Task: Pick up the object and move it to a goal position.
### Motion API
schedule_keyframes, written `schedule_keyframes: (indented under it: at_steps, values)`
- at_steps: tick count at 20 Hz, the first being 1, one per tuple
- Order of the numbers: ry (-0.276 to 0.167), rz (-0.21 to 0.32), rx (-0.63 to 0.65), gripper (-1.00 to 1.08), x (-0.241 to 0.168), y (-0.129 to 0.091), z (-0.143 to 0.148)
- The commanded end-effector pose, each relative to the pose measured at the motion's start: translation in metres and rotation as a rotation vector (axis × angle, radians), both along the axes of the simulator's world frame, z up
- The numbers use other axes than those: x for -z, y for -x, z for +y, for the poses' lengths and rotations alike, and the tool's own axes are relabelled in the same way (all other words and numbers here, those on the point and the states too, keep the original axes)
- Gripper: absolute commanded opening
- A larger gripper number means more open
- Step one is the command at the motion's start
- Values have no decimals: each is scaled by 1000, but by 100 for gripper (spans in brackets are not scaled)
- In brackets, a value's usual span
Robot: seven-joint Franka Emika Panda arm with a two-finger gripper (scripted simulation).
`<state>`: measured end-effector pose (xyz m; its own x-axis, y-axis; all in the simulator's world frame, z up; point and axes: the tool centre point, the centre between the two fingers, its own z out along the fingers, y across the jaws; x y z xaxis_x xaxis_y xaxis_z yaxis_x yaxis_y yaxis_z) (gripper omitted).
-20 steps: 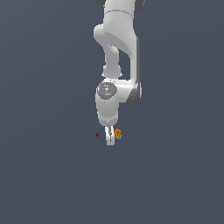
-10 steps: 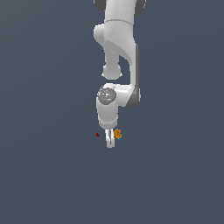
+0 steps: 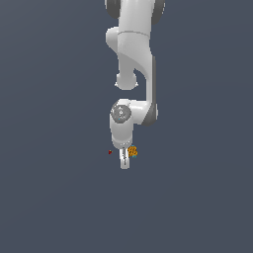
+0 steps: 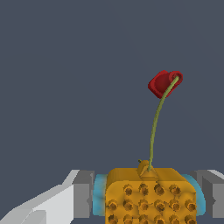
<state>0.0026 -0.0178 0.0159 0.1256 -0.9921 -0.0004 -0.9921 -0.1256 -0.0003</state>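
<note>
The object point(image 3: 132, 151) is a tiny orange-yellow lump with cyan flecks, just to the exterior view's right of my white gripper point(image 3: 124, 162). In the wrist view the object point(image 4: 148, 194) is a studded orange block with cyan sides, sitting between my two grey fingertips point(image 4: 84, 194). The jaws stand open astride it, close to its cyan sides. A thin green stem rises from its top to a small red piece point(image 4: 164, 83). In the exterior view a tiny red dot point(image 3: 109, 152) lies to the left of the gripper.
The white arm point(image 3: 133, 54) hangs down from the top of the exterior view over a plain dark grey ground. Nothing else shows around the object.
The hand has moved lower in the exterior view, so the fingertips reach further down past the object. The object and the red dot have stayed in place.
</note>
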Motion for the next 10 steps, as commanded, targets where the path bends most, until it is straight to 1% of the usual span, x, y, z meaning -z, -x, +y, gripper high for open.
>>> schedule_keyframes:
  at_steps: [1,10]
  values:
    - [0,0,0,-100,1,0,0]
    - [0,-1,0,-100,-1,-1,0]
